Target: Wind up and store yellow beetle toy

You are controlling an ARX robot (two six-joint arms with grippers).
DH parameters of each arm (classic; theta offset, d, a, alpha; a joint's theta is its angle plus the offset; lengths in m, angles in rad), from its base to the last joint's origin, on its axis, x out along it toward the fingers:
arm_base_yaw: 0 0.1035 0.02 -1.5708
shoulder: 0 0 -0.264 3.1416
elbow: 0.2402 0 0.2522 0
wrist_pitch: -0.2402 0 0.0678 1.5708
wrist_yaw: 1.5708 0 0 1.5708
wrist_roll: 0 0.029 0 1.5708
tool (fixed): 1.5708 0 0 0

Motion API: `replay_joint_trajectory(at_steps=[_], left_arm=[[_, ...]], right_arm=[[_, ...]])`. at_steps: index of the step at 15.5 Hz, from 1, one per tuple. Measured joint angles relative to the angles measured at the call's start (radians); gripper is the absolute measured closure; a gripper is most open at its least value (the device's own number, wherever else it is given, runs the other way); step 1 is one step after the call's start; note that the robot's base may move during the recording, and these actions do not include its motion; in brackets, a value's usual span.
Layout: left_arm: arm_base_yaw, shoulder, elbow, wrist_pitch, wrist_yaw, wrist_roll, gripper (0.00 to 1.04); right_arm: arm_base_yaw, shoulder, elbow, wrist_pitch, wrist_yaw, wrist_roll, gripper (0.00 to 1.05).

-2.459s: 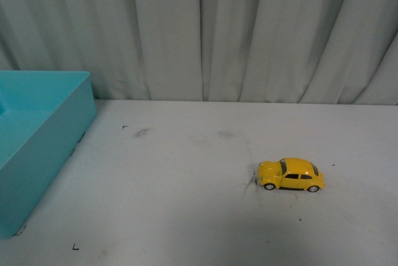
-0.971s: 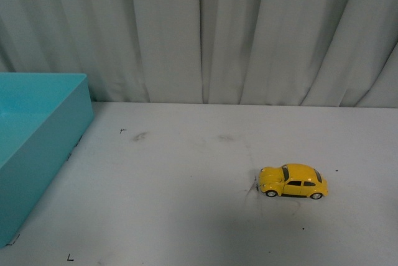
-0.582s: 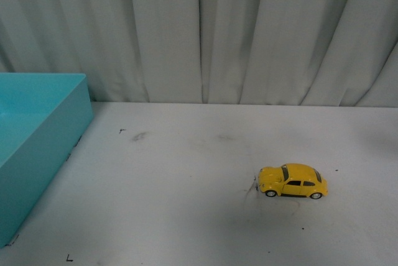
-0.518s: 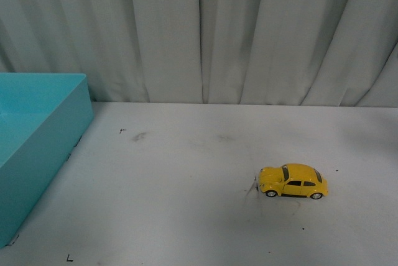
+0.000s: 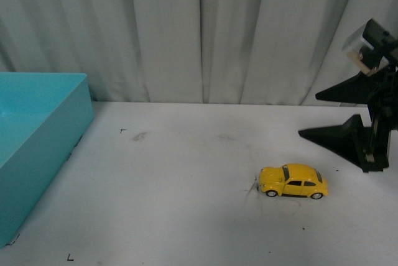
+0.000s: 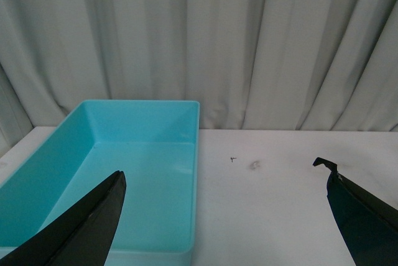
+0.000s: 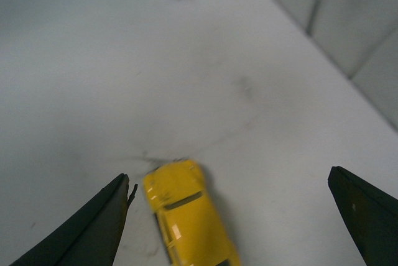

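Note:
The yellow beetle toy (image 5: pixel 293 181) stands on its wheels on the white table, right of centre, nose pointing left. My right gripper (image 5: pixel 308 115) hangs open above and slightly behind it, near the right edge, fingers pointing left. In the right wrist view the yellow beetle toy (image 7: pixel 186 216) lies between the spread fingers (image 7: pixel 93 229), closer to one of them and untouched. My left gripper (image 6: pixel 224 176) is open and empty, held level short of the near end of the teal box (image 6: pixel 124 185); it does not show in the front view.
The open teal box (image 5: pixel 37 148) sits at the table's left edge, nothing visible inside. A grey curtain (image 5: pixel 199 30) hangs behind the table. Small dark marks (image 5: pixel 140 135) dot the tabletop.
My right arm has come into the front view from the right, gripper open above the beetle toy. The toy has not moved.

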Motion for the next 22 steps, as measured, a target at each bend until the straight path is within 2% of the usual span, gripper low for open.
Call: replay_joint_trajectory(at_steps=[2,4,5,8,13,16,22], left_arm=[[0.000,0.000,0.000,0.000,0.000,0.000,0.07],[0.000,0.000,0.000,0.000,0.000,0.000,0.07],[0.000,0.000,0.000,0.000,0.000,0.000,0.07],[0.000,0.000,0.000,0.000,0.000,0.000,0.07],[0.000,0.000,0.000,0.000,0.000,0.000,0.07],[0.000,0.000,0.000,0.000,0.000,0.000,0.07],[0.000,0.000,0.000,0.000,0.000,0.000,0.07]], right_arm=[[0.008,0.043,0.045,-0.253,0.003,-0.278,0.07],[0.015,0.093,0.087,-0.368,0.015,-0.441,0.07],[0.019,0.113,0.125,-0.395,0.020,-0.473,0.07],[0.019,0.175,0.245,-0.479,0.050,-0.530,0.07],[0.021,0.278,0.414,-0.747,0.096,-0.624,0.07],[0.030,0.327,0.492,-0.826,0.106,-0.649,0.07],[0.066,0.383,0.534,-0.813,0.131,-0.649,0.07]])
